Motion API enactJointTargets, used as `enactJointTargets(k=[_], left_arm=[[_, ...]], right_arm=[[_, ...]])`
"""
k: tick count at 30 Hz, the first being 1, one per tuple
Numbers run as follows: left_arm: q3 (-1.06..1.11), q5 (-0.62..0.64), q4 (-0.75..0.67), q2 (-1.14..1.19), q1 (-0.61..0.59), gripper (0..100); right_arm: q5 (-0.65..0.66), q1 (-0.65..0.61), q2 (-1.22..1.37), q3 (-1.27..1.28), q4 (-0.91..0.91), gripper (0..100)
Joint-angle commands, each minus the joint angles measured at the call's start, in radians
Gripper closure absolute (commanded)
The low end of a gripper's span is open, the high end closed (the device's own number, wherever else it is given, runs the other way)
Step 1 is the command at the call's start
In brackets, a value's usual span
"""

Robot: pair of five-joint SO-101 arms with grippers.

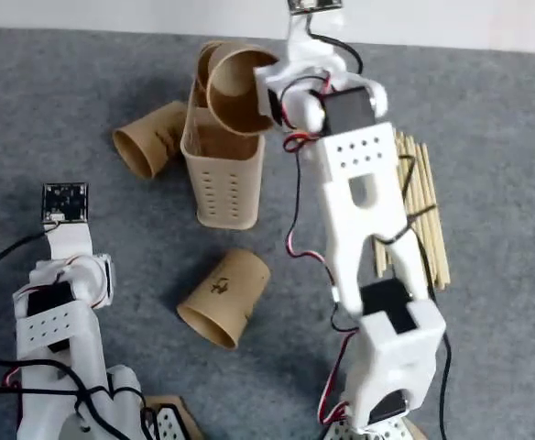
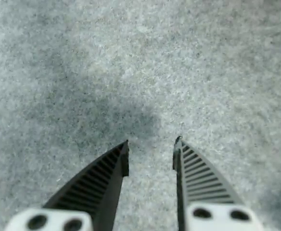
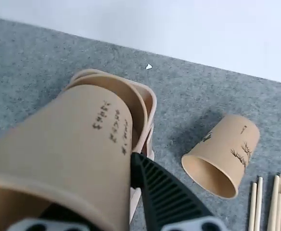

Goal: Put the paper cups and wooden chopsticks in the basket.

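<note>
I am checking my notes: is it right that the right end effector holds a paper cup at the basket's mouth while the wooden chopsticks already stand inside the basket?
Not quite: the wooden chopsticks lie on the table beside the right arm, not inside the basket, as the high view shows. The right end effector does hold a paper cup at the basket's mouth.

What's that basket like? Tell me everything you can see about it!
The basket is a tall, narrow, beige box, plastic by the look of it, with rows of little slots in its wall and an open top. It stands upright on the grey table. A first cup seems to poke out of its far end. The right gripper holds a second cup over the opening. A third cup lies on its side, and its bottom looks to touch the basket's wall.
</note>
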Motion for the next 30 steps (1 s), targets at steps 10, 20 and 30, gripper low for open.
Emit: enactJointTargets(k=[10,20,30], left_arm=[[0.01,0.009,-0.017,-0.016,0.015,82],[-0.025,0.008,-0.009,-0.024,0.061,82],[-0.69,-0.089,0.637,-0.024,0.064,82]], right_arm=[[-0.147,-0.015,0.018,-0.147,-0.11,79.5],[-0.143,-0.087,0.007,-0.156,-0.038,79.6],[0.075,0.01,-0.229,-0.312,0.521,79.6]])
